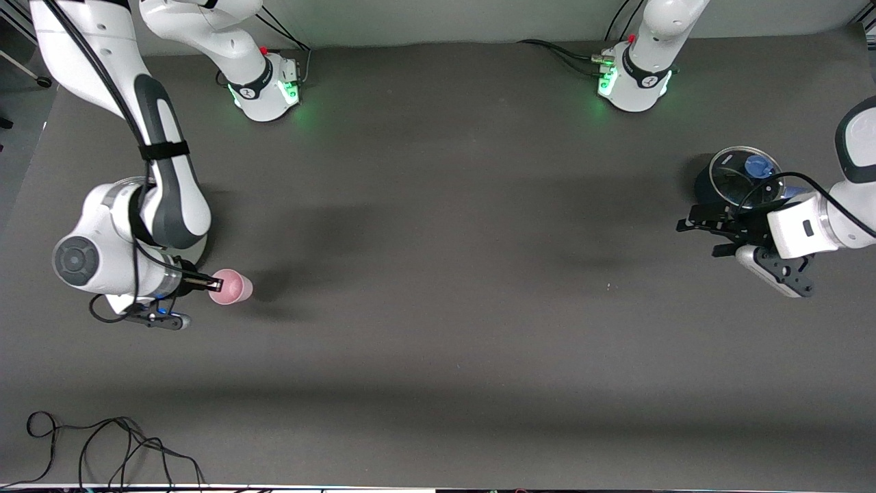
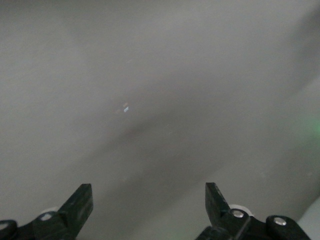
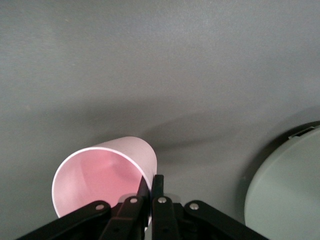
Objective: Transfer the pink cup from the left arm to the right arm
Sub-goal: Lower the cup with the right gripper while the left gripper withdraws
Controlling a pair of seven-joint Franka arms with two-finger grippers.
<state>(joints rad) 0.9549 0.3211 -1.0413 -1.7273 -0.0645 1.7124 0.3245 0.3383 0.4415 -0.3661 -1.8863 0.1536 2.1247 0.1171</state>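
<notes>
The pink cup (image 1: 230, 286) is held by its rim in my right gripper (image 1: 207, 281), low over the table at the right arm's end. In the right wrist view the cup (image 3: 102, 177) shows its open mouth, and the gripper (image 3: 151, 186) is shut on its wall, one finger inside and one outside. My left gripper (image 1: 699, 237) is open and empty at the left arm's end of the table, beside a pot. In the left wrist view its fingertips (image 2: 81, 200) stand wide apart around the gripper's middle (image 2: 148, 200), with only bare table between them.
A dark pot with a glass lid and blue knob (image 1: 742, 174) stands by the left gripper. Loose black cables (image 1: 102, 448) lie at the table's near edge by the right arm's end. A pale round shape (image 3: 287, 192) shows at the edge of the right wrist view.
</notes>
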